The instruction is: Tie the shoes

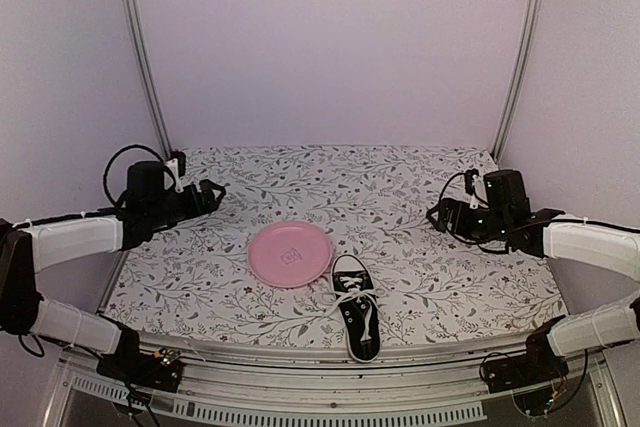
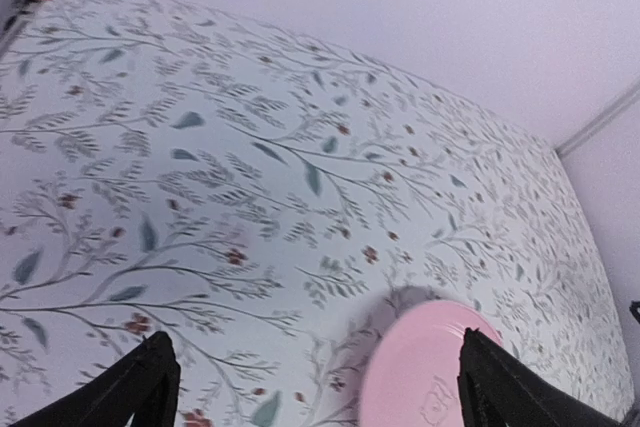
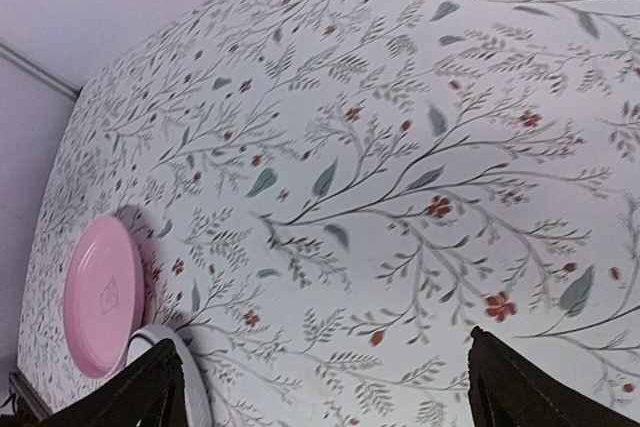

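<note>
A black low-top sneaker (image 1: 357,310) with white laces, sole and toe cap lies near the table's front edge, toe toward the pink plate (image 1: 290,253), laces loose. Its white toe rim (image 3: 190,372) shows at the bottom left of the right wrist view. My left gripper (image 1: 212,192) hovers open and empty at the left, well away from the shoe; its fingertips (image 2: 150,377) frame cloth and part of the pink plate. My right gripper (image 1: 440,215) hovers open and empty at the right, also apart from the shoe.
The pink plate also shows in the left wrist view (image 2: 420,377) and right wrist view (image 3: 100,292). A floral tablecloth (image 1: 400,197) covers the table. Walls and metal posts (image 1: 145,57) close the back and sides.
</note>
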Robot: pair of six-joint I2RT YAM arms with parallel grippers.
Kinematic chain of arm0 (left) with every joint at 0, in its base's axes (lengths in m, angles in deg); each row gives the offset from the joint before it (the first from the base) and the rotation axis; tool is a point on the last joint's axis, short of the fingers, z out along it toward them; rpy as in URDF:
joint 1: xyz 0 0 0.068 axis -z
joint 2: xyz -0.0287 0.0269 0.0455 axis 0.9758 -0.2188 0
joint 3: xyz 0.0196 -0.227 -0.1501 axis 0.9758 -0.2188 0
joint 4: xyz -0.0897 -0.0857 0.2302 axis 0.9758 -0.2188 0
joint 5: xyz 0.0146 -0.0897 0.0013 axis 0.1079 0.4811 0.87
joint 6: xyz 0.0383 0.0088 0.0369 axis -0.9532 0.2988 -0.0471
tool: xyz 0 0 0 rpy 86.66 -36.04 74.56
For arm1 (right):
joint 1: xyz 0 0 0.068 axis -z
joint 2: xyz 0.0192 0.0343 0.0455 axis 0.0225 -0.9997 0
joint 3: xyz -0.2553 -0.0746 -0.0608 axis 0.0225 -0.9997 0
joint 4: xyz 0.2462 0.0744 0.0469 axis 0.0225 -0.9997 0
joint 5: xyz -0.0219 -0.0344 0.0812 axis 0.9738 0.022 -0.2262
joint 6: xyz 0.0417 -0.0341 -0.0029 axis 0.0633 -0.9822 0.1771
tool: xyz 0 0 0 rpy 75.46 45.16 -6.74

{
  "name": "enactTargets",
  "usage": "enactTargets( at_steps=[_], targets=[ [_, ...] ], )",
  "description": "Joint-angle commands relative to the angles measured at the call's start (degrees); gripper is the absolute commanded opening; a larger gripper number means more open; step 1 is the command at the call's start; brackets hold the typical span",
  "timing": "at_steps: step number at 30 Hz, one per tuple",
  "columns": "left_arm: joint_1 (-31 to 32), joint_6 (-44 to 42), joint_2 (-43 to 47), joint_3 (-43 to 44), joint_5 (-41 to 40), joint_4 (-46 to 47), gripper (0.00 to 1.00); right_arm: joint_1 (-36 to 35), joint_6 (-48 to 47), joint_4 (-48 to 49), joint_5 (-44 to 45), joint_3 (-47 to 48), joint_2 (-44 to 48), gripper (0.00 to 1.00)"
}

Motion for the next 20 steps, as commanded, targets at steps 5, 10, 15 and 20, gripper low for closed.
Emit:
enactTargets(
  at_steps=[5, 10, 15, 20],
  targets=[
    [-32.35, -5.04, 6.97, -8.57, 2.26, 7.71, 0.97, 23.88, -10.08, 11.86, -1.53, -4.20, 4.21, 0.99],
    [-34.96, -13.97, 9.22, -16.33, -9.56, 18.57, 0.97, 26.46, -14.35, 27.72, 8.64, -13.80, 10.42, 0.99],
    [-34.46, -15.58, 6.48, -20.01, -6.94, 29.04, 0.97, 26.46, -18.84, 41.94, 14.36, -20.18, 6.77, 0.99],
    [-32.56, -18.22, 3.72, -20.19, -9.46, 31.44, 0.97, 26.45, -20.71, 47.18, 16.34, -20.13, 1.63, 0.99]
  ],
)
